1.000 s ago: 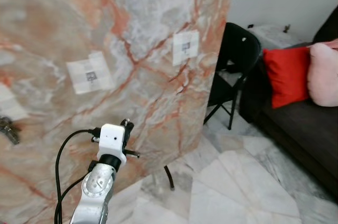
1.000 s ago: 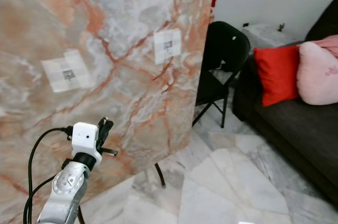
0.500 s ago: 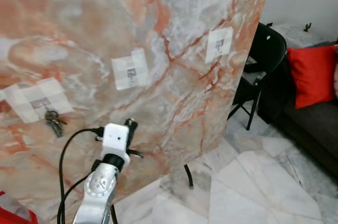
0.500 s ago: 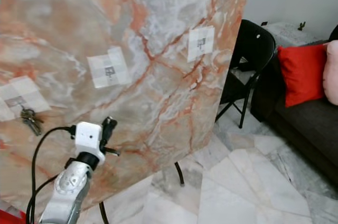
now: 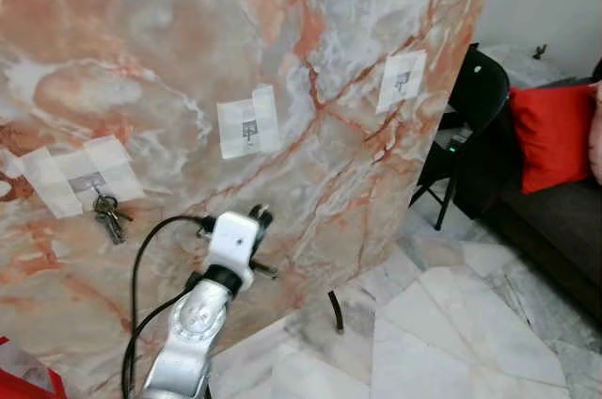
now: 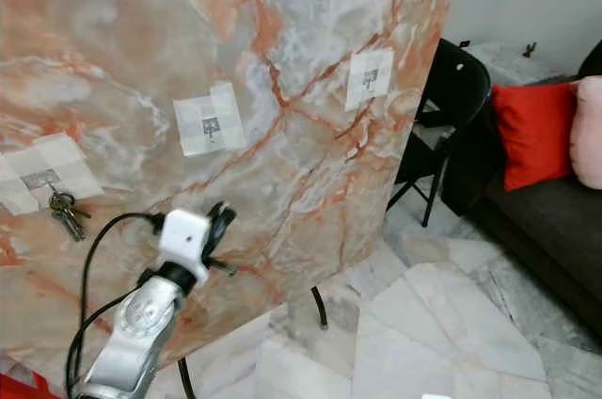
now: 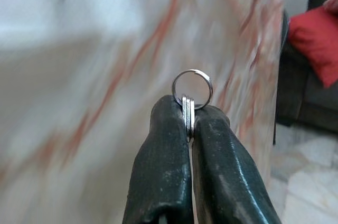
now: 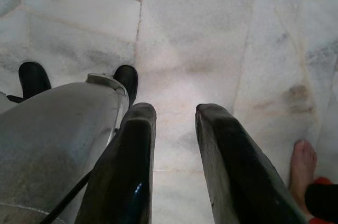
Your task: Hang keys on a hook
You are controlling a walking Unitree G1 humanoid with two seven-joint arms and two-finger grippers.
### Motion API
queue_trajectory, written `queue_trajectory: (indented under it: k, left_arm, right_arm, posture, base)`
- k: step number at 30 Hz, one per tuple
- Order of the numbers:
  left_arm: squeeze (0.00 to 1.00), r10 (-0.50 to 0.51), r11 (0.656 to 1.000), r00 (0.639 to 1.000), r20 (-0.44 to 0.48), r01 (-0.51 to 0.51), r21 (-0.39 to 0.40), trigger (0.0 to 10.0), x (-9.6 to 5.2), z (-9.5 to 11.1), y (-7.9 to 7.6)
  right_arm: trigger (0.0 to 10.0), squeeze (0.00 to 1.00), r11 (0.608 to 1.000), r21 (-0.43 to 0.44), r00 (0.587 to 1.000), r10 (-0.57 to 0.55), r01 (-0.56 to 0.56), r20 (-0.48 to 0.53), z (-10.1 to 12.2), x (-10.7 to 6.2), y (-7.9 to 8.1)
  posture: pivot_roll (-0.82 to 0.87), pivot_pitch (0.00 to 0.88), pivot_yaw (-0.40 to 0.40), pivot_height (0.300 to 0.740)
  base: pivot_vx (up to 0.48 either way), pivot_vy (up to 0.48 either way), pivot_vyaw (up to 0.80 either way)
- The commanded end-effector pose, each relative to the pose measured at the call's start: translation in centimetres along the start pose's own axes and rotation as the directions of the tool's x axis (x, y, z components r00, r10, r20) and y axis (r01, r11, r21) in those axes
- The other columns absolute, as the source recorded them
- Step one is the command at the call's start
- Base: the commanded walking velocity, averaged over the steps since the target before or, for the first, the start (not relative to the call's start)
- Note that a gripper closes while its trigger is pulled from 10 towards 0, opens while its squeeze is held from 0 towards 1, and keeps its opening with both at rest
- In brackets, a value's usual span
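Note:
A marble board (image 5: 310, 173) stands upright before me with three taped patches, each carrying a small hook. A bunch of keys (image 5: 109, 215) hangs on the left hook. The middle hook (image 5: 249, 128) and the right hook (image 5: 403, 81) are bare. My left gripper (image 5: 259, 218) is raised close to the board's face, below the middle hook. In the left wrist view this gripper (image 7: 188, 109) is shut on a silver key ring (image 7: 192, 89), which sticks out above the fingertips. My right gripper (image 8: 169, 110) hangs open over the floor.
A black folding chair (image 5: 466, 126) stands right of the board, and beyond it a dark sofa (image 5: 555, 220) holds a red cushion (image 5: 555, 131). The floor is pale marble tile (image 5: 451, 333). A person's bare foot (image 8: 302, 163) is near my right gripper.
The camera has turned left, bringing the left hook and its hanging keys into view. My left arm has moved a little up and to the left, along the board.

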State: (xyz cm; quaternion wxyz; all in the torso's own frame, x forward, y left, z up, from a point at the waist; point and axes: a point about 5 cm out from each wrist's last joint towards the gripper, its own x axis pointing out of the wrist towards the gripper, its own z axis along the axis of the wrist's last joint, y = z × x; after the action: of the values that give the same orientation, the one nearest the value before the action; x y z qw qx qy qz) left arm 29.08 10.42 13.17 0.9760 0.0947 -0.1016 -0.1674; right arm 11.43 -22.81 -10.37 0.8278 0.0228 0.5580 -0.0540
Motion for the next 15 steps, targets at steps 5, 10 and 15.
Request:
queue_trajectory:
  k: [5,10,15]
  left_arm:
    - [0.0,0.095,0.995,0.995,-0.016,-0.095,-0.006,10.0,0.4,-0.2,0.9]
    - [0.0,0.147,0.989,0.989,-0.012,-0.146,0.009,10.0,-0.3,-0.1,2.0]
    - [0.0,0.282,0.959,0.959,-0.036,-0.282,0.006,10.0,-0.9,-0.2,3.5]
  right_arm:
    - [10.0,0.0,1.0,0.004,1.0,-0.013,0.013,0.002,-0.1,-0.1,-0.3]
    - [10.0,0.0,1.0,-0.003,1.0,-0.018,0.018,-0.001,-0.1,-0.1,-0.3]
    - [10.0,0.0,1.0,-0.007,1.0,-0.019,0.019,-0.002,-0.2,-0.1,-0.4]
  posture:
    - [0.12,0.0,-0.062,0.74]
    - [0.13,0.0,-0.063,0.74]
    - [0.13,0.0,-0.062,0.74]
  base:
    - [0.0,0.0,0.0]
    - [0.0,0.0,0.0]
    - [0.0,0.0,0.0]
